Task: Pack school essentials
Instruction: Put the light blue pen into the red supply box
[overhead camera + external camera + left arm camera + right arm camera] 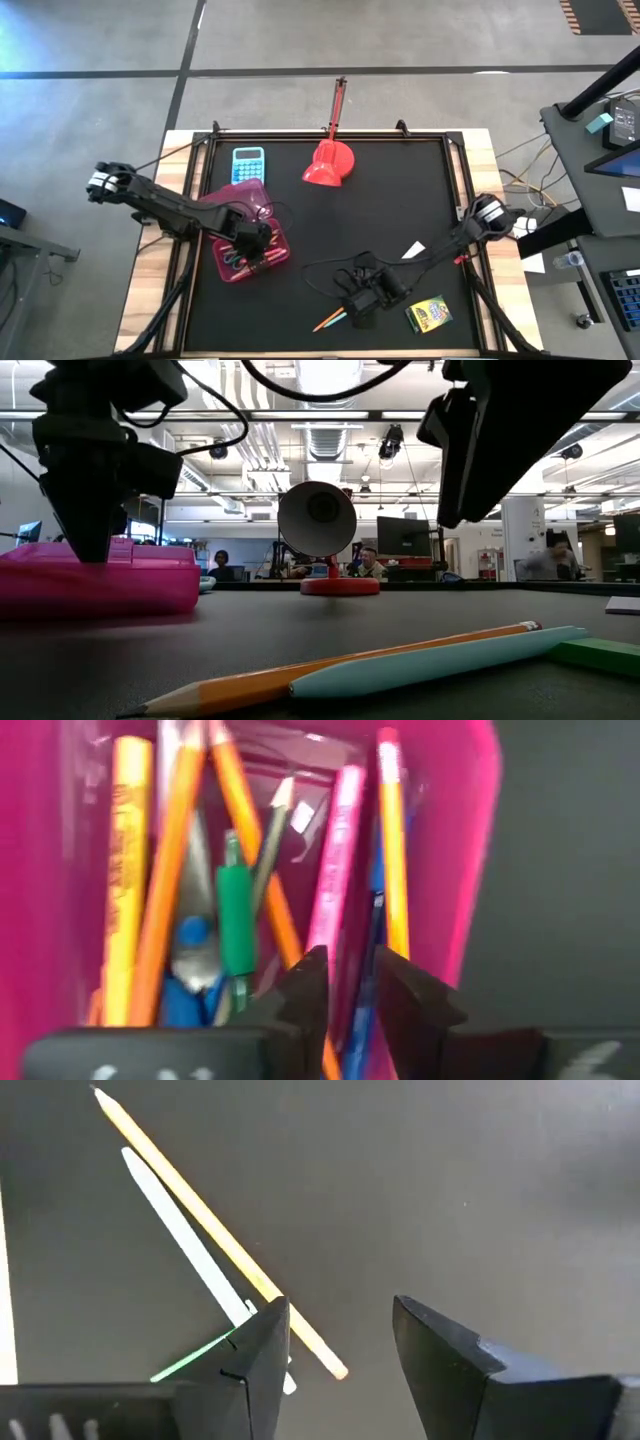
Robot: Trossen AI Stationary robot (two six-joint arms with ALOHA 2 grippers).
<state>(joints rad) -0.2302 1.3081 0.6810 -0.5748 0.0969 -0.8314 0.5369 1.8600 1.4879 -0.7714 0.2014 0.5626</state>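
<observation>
My left gripper (252, 243) reaches down into the open pink box (232, 262), its fingers a narrow gap apart (350, 985). In the box lie orange pencils (175, 870), a yellow highlighter (125, 870), a green pen (235, 910), blue-handled scissors (190, 970) and a pink highlighter (340, 860). My right gripper (362, 308) hangs open (338, 1305) just above the table, over the blunt end of an orange pencil (210, 1220). That pencil lies beside a light-blue pen (181, 1230). The crayon box (428, 313) and the white square (413, 250) lie flat on the mat. My left gripper points down into the pink box, and the pink highlighter's near end (328, 945) runs under its left finger. The fingers themselves hide that end, so I cannot tell whether they touch it.
A light-blue calculator (248, 163) lies beyond the pink box. A red scoop-shaped object (328, 165) with a long handle stands near the far edge. The black mat's middle and far right (410, 190) hold nothing. Loose cables hang by my right arm (335, 275).
</observation>
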